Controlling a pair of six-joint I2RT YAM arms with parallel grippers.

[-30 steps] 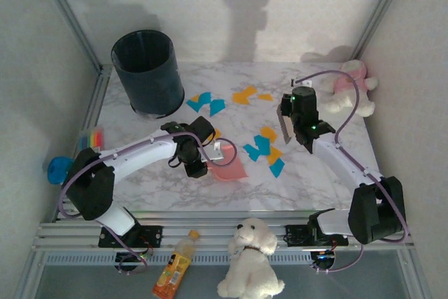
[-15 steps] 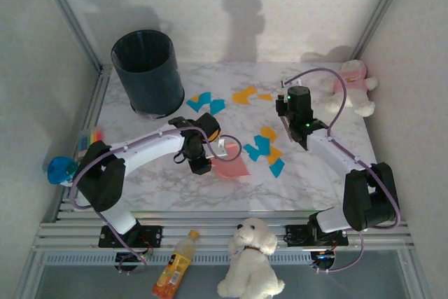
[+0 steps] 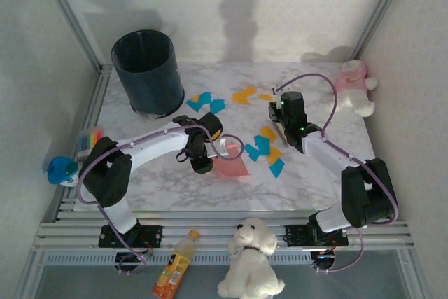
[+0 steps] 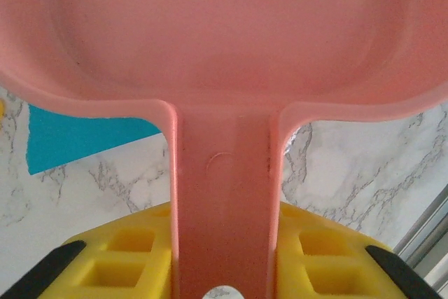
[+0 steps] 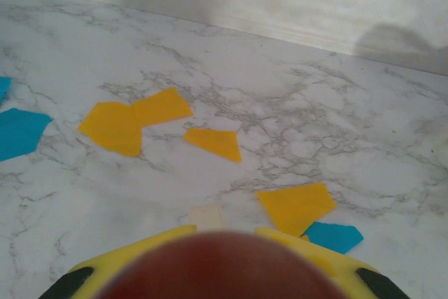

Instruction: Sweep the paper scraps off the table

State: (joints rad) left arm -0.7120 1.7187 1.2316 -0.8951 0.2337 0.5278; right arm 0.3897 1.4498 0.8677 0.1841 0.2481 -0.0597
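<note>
Surface: white marble-veined table [image 3: 161, 187]; orange and teal paper scraps [image 3: 262, 146] between both arms.
Left gripper [image 4: 224, 250]: clamps pink plastic dustpan [image 4: 224, 33], likely to catch.
Right gripper [image 5: 220, 243]: closed on blurred reddish-brown handle [image 5: 210, 278].

The table [image 3: 294, 187] has a smooth white top, veined in grey like marble, with a faint sheen. The paper scraps [image 5: 112, 127] lying on it are thin, flat and matt, in orange and teal. The dustpan [image 4: 224, 33] is smooth pink moulded plastic with a soft gloss. The rail frame [image 3: 210, 231] along the table's edge is ribbed silver metal. The bin [image 3: 143, 68] looks like dark, matt plastic. The toy dog [image 3: 252, 260] is fluffy white plush.
</note>
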